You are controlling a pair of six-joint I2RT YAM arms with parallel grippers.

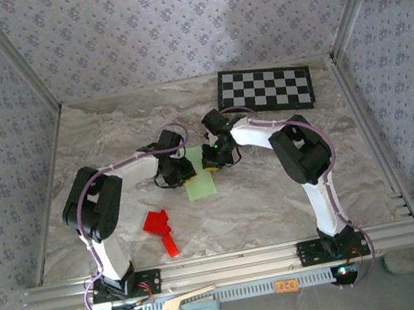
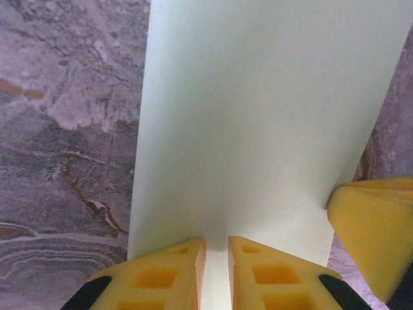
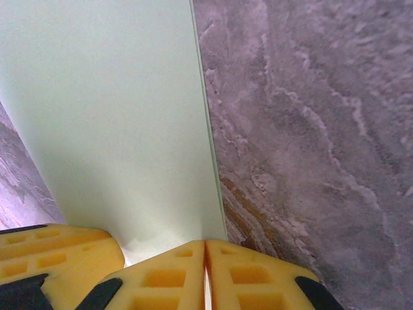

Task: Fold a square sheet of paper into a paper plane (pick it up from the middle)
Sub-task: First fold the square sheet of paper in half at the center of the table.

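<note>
The square sheet of paper [image 1: 200,180], pale green, lies at mid-table as a narrow rectangle. My left gripper [image 1: 180,168] is midway along its left edge and my right gripper [image 1: 212,156] midway along its right. In the left wrist view the sheet [image 2: 258,116] runs ahead of my left gripper [image 2: 216,242], whose jaws stand a narrow slot apart with paper showing in the gap. In the right wrist view my right gripper [image 3: 205,244] is nearly shut, and the right edge of the sheet [image 3: 116,110] runs into the seam between its fingers.
A bright red paper shape [image 1: 160,229] lies near the left arm's base. A black-and-white checkerboard [image 1: 265,89] lies at the back right. Patterned walls and metal frame posts enclose the table, with a rail [image 1: 226,264] along the front.
</note>
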